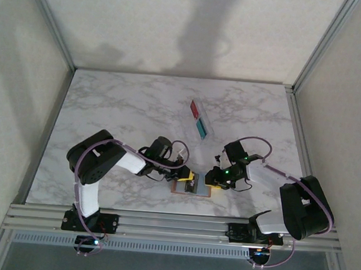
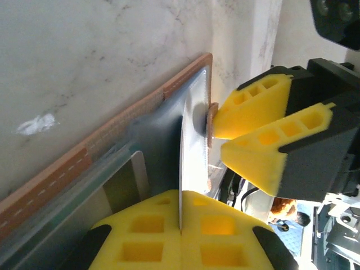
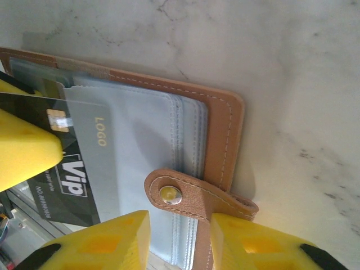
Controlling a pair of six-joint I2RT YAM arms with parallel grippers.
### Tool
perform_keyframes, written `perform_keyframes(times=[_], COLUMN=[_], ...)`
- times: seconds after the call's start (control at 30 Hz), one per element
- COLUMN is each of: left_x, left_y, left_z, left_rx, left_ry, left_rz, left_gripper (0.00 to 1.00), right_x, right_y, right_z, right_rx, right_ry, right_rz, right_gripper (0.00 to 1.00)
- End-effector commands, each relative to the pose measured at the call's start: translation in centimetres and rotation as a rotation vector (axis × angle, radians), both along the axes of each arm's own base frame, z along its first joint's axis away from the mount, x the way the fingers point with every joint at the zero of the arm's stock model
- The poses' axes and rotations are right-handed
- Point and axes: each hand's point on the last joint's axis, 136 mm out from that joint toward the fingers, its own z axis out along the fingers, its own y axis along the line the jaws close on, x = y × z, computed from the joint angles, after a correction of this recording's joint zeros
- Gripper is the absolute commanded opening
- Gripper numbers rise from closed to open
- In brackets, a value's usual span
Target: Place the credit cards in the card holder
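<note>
The tan leather card holder (image 1: 177, 189) lies open on the marble table between my two grippers, its grey-blue pockets (image 3: 146, 129) facing up. My left gripper (image 1: 188, 177) (image 2: 181, 197) is shut on a black card (image 3: 67, 174) marked "ViP" and "LOGO", seen edge-on in the left wrist view as a thin card edge (image 2: 180, 157). Part of that card sits inside a clear pocket. My right gripper (image 1: 213, 178) (image 3: 180, 225) is open, its yellow fingers (image 2: 264, 101) straddling the clasp tab (image 3: 191, 197) at the holder's right edge. A teal card (image 1: 203, 129) and a red card (image 1: 195, 108) lie further back.
The teal and red cards rest in a clear sleeve (image 1: 198, 119) at mid-table. Aluminium rails (image 1: 173, 225) run along the near edge, and white walls with metal posts (image 1: 52, 22) close in the sides and back.
</note>
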Motion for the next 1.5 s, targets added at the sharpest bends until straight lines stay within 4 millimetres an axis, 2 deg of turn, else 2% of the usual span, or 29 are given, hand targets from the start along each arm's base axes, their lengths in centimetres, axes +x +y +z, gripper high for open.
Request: perform_keyframes(times=[0.0, 0.2, 0.27, 0.3, 0.4, 0.43, 0.63, 0.9, 0.97, 1.03, 1.1, 1.47], left_x=[0.1, 0.5, 0.5, 0.4, 0.7, 0.6, 0.4, 0.8, 1.1, 1.2, 1.3, 2.1], left_y=[0.2, 0.1, -0.1, -0.2, -0.6, -0.7, -1.6, -2.1, -1.9, -1.4, -1.2, 0.8], left_z=[-1.7, -0.4, -0.7, -0.9, -1.3, -1.4, -1.0, -0.9, -0.8, -1.1, -1.0, -0.6], left_rx=[0.088, 0.107, 0.123, 0.132, 0.151, 0.15, 0.132, 0.156, 0.175, 0.218, 0.239, 0.414], left_ry=[-0.003, -0.045, -0.042, -0.039, -0.045, -0.04, -0.043, -0.044, -0.055, -0.055, -0.065, -0.102], left_rz=[0.005, 0.02, 0.018, 0.016, 0.027, 0.028, 0.026, 0.075, 0.084, 0.093, 0.094, 0.132], left_gripper=[0.03, 0.08, 0.08, 0.07, 0.06, 0.05, 0.04, 0.04, 0.08, 0.18, 0.23, 0.44], right_x=[-0.1, 0.0, -0.1, -0.2, -0.8, -1.0, -1.3, -1.3, -1.4, -1.3, -1.3, -0.9], right_y=[-0.4, -0.9, -1.3, -1.4, -1.0, -0.9, -0.8, -0.4, -0.6, -0.6, -0.8, -1.2], right_z=[-0.2, 0.3, 0.1, 0.0, 0.0, -0.1, -0.6, -0.6, -0.6, -0.5, -0.4, 0.1], right_rx=[-0.01, -0.029, -0.049, -0.054, -0.034, -0.033, -0.023, 0.007, 0.001, -0.002, -0.011, -0.035], right_ry=[-0.009, -0.03, -0.027, -0.024, 0.025, 0.044, 0.061, 0.061, 0.058, 0.048, 0.036, -0.003], right_rz=[-0.01, -0.031, -0.038, -0.043, -0.033, -0.028, -0.027, -0.029, -0.031, -0.033, -0.03, -0.023], right_gripper=[0.36, 0.39, 0.4, 0.42, 0.56, 0.56, 0.55, 0.46, 0.46, 0.46, 0.46, 0.46])
